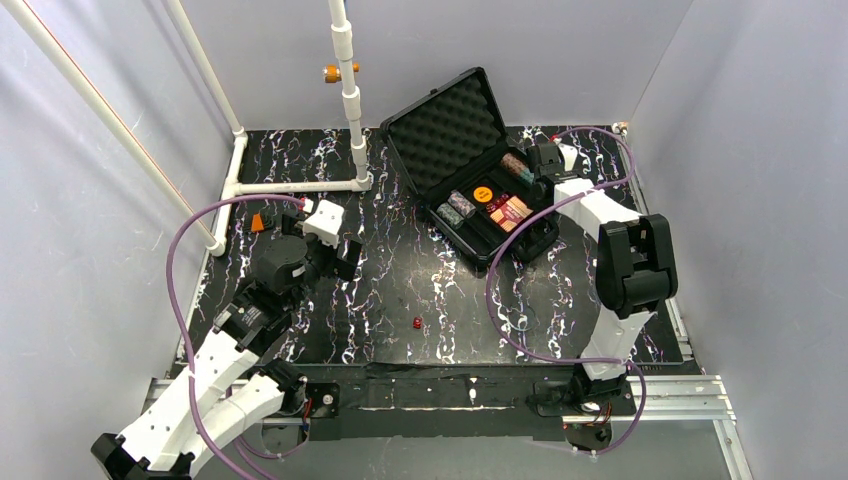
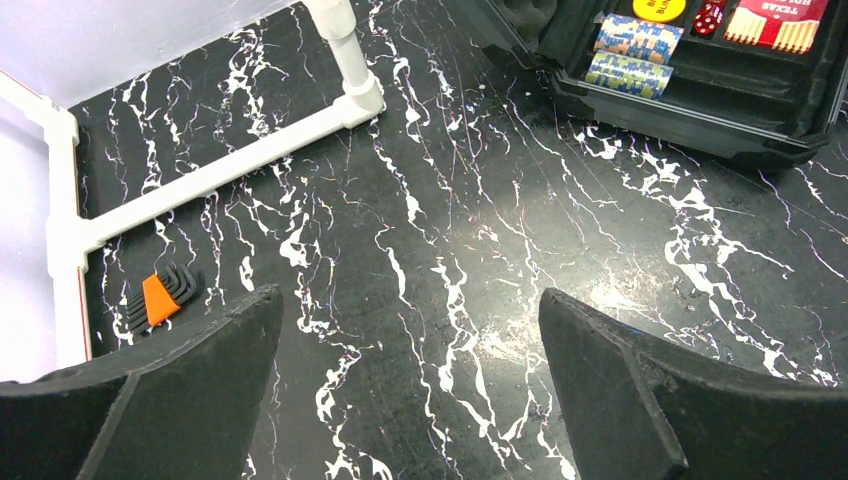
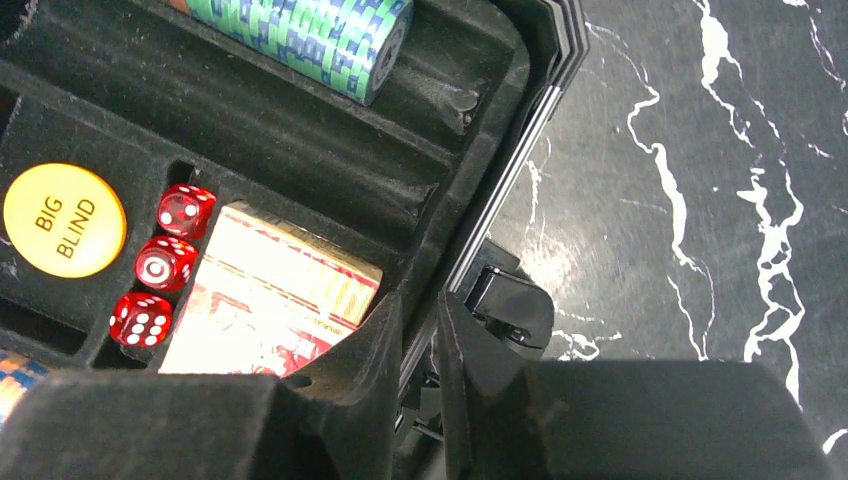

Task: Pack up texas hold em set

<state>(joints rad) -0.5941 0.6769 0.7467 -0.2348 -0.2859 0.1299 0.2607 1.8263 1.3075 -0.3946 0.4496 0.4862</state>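
The black case [image 1: 523, 243] lies open at the back right, its foam lid [image 1: 445, 120] raised. In its tray lie chip stacks [image 1: 455, 208], an orange disc [image 1: 483, 192] and the red-yellow card box [image 1: 512, 211]. The right wrist view shows three red dice [image 3: 165, 262] between the disc [image 3: 64, 219] and the card box [image 3: 270, 300]. My right gripper [image 3: 420, 310] is part open at the case's side rim [image 3: 520, 130] beside a latch. One red die [image 1: 418, 322] lies on the table. My left gripper [image 2: 410, 295] is open and empty, to the left of the case [image 2: 700, 115]. No blue disc shows.
A white pipe frame [image 1: 300, 187] lies on the table at the back left, with an upright pipe [image 1: 350, 90]. An orange-and-black hex key set [image 2: 160, 297] lies near the left edge. Purple cables loop over the table in front of the case [image 1: 520, 330].
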